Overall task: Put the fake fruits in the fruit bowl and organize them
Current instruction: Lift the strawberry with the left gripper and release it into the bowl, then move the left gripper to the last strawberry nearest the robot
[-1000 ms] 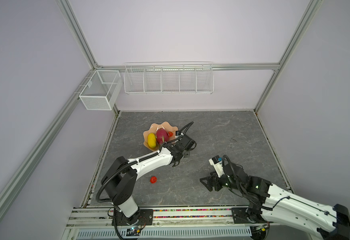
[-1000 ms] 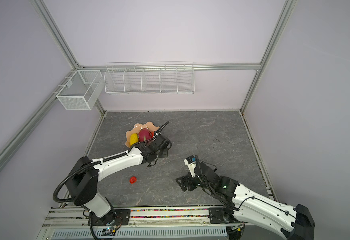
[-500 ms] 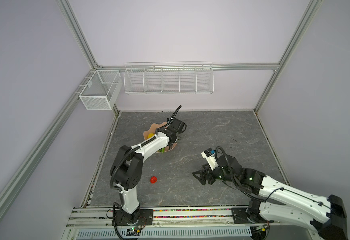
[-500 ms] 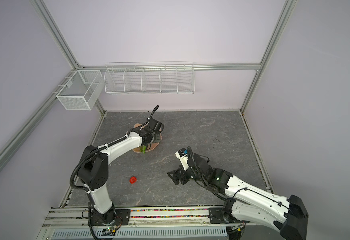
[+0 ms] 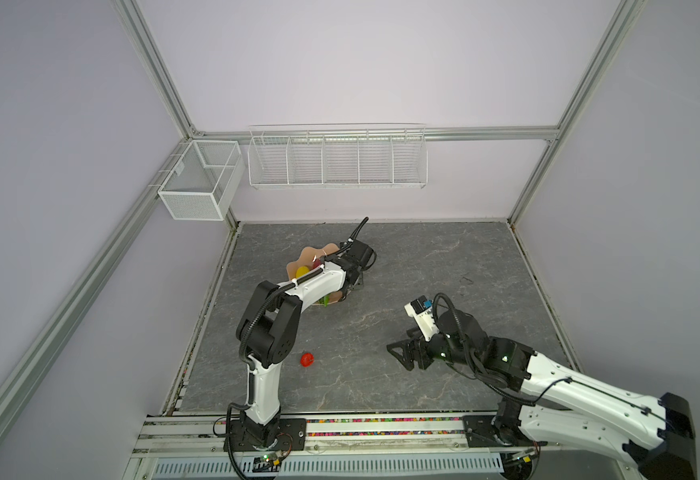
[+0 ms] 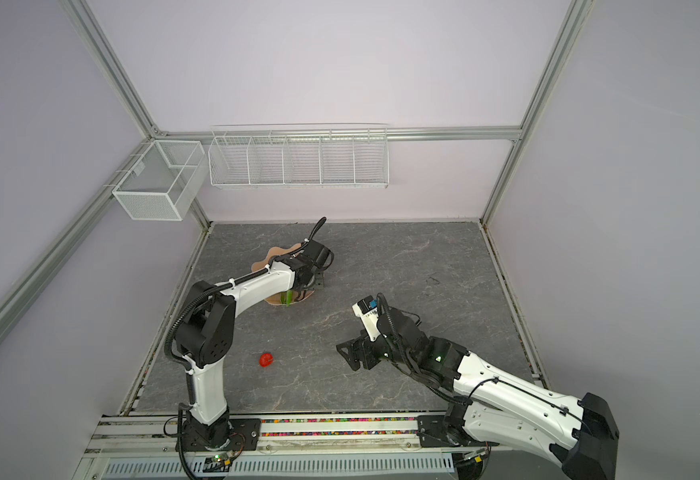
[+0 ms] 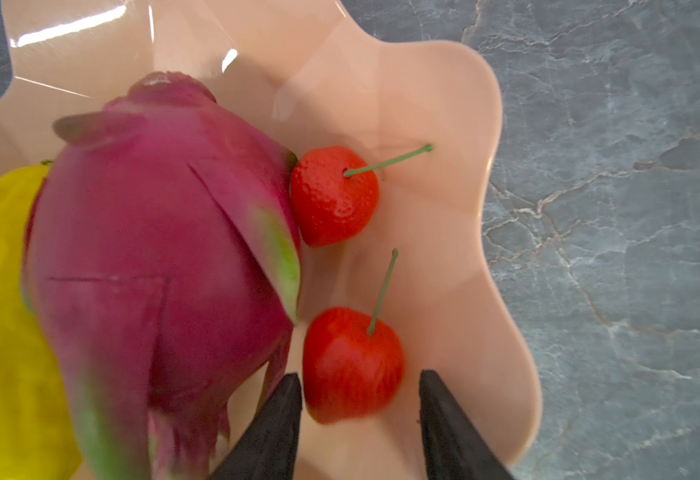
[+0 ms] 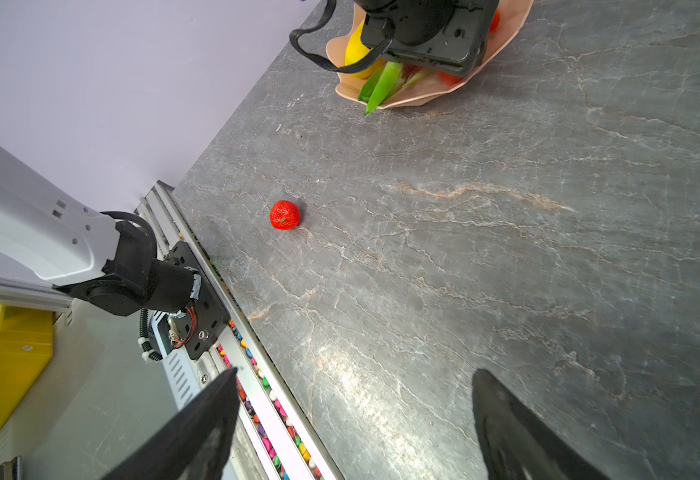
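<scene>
Both top views look down on the whole table [image 5: 423,257] from the near side; wrist cameras sit low, both showing the fruit bowl [image 7: 444,104].

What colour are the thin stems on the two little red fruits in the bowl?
The stems are green, clearest in the left wrist view.

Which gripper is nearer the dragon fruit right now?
Left. The left gripper is over the bowl, right beside the dragon fruit; the right gripper hangs over bare table, well away from it.
</scene>
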Controlling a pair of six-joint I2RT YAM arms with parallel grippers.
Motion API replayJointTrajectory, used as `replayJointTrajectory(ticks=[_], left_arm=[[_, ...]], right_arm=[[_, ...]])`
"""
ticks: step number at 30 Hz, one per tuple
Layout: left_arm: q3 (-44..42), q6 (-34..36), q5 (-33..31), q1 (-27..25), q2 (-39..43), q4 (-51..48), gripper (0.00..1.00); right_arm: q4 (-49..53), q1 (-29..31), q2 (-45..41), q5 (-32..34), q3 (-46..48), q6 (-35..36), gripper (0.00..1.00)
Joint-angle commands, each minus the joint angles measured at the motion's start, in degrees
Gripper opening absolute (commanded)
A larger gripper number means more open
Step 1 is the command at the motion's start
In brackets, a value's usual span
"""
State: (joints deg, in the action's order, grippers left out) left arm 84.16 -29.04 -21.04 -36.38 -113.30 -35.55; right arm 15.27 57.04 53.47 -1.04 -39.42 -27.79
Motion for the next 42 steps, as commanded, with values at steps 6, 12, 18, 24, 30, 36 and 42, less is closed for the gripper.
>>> replayJointTrajectory(ticks=[6,12,18,24,30,36,42], left_arm=[[1.89,0.93,0.35,-0.25,2.59,-2.19,0.55],[-9.25,-2.48,-1.40,-3.01,14.12,-2.97,0.54],[-30.30,-12.12,-1.66,-5.50,31.61,-2.09,0.54],[-43.90,-19.77,1.49,-7.38,44.71,-6.24,0.55],[-49.02,-22.83,3.20,-7.94,51.21,-9.10,0.57],[-51.09,-22.69,3.53,-7.92,50.27,-4.62,0.59],[-51.23,-22.66,3.35,-7.99,48.95,-2.87,0.60]], right_arm=[[0.73,-0.27,-1.07,0.80,0.57,0.54,0.89],[0.63,-0.08,-1.86,0.17,2.36,0.16,0.89],[-4.66,1.54,-1.72,-1.93,6.65,-2.34,0.88],[-7.81,5.84,1.07,-1.89,6.99,-2.70,0.88],[-9.63,8.44,2.36,-0.29,7.49,-3.21,0.88],[-10.20,8.85,2.84,0.26,7.95,-3.65,0.88],[-9.83,9.06,2.70,0.90,7.95,-3.94,0.88]])
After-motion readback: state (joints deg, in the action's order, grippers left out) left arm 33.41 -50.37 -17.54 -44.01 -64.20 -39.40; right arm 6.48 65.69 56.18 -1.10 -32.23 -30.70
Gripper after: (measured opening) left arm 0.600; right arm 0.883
